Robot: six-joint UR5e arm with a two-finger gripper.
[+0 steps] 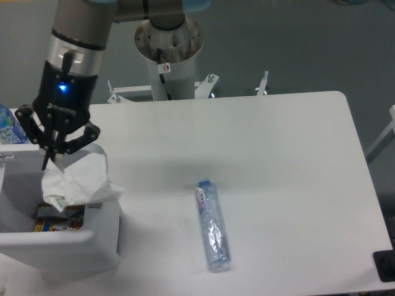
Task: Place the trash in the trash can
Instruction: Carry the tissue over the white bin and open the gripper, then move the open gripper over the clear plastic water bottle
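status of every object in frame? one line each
claw: shut on the wrapper, above the trash can.
wrapper: crumpled, held, hanging over the bin's right rim.
trash can: upright, open-topped, colourful trash already inside.
pink-label bottle: lying on its side on the table, untouched.
blue-label bottle: far left behind the bin, mostly cut off.
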